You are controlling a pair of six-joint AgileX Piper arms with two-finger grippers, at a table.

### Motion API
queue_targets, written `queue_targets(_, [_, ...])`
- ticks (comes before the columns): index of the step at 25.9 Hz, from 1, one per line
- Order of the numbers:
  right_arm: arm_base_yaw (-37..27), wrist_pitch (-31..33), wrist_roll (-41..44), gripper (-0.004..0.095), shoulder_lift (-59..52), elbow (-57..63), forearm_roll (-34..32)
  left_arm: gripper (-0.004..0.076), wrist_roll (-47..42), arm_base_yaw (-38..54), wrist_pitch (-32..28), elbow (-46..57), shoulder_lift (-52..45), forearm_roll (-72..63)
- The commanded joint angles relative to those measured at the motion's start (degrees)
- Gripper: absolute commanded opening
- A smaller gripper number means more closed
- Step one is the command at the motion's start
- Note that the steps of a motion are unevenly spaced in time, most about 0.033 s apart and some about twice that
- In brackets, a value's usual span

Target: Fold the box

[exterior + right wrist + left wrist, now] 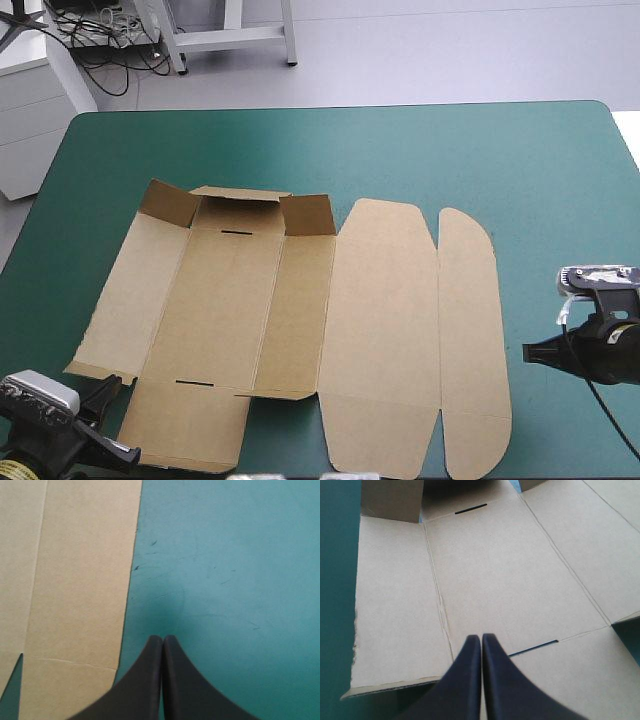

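Observation:
The brown box (290, 320) lies as a cut sheet on the teal-green cover (400, 150), mostly flat. Its far end flap and two corner tabs (238, 208) stand raised, and the rounded lid panels (465, 340) lie flat to the right. My left gripper (112, 386) is shut at the sheet's near left corner. In the left wrist view this left gripper (481, 638) points over the base panel (495, 580), close to the near slot (534, 648). My right gripper (528, 352) is shut and empty, just right of the lid's edge. The right wrist view shows the right gripper (163, 639) over bare cover beside the board (75, 580).
Bare teal-green cover (225, 555) runs along the far side and to the right of the sheet. The table's far edge (330, 108) borders grey floor and its right edge (622, 140) a white surface. The sheet's near end reaches almost to the table's near edge.

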Motion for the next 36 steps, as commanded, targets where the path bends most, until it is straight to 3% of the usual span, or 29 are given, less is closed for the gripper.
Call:
queue_targets(1, [-0.5,-1.0,0.8,-0.0020,-0.2,-0.3,4.2,-0.0010,-3.8,-0.3,-3.9,-1.3,1.2,0.5])
queue_targets(6, [-0.5,-3.2,0.8,-0.0020,-0.2,-0.3,7.8,-0.0010,-6.2,-0.3,-3.8,-2.8,4.5,0.5])
queue_targets(12, [-0.5,-4.0,0.5,-0.0020,-0.2,-0.3,7.9,-0.0010,-6.0,-0.3,-3.7,-10.0,15.4,-0.3])
queue_targets(18, [-0.5,-7.1,0.5,-0.0020,-0.2,-0.3,7.9,-0.0010,2.9,-0.3,-4.2,-21.5,29.4,-0.2])
queue_targets(22, [-0.5,-7.7,0.5,-0.0020,-0.2,-0.3,8.4,-0.0010,0.7,-0.2,-3.8,-30.7,41.9,2.5])
queue_targets(26, [-0.5,-7.4,0.5,-0.0020,-0.2,-0.3,8.4,-0.0010,-9.1,0.3,-6.2,-39.8,54.2,16.3])
queue_targets(30, [-0.5,-7.3,-0.2,-0.0020,-0.2,-0.3,8.3,-0.0009,-9.5,9.9,-5.6,-49.0,63.8,13.8])
queue_targets(36, [-0.5,-7.6,-2.7,-0.0020,-0.2,-0.3,8.1,-0.0009,1.5,31.7,-2.3,-58.2,68.7,-4.2])
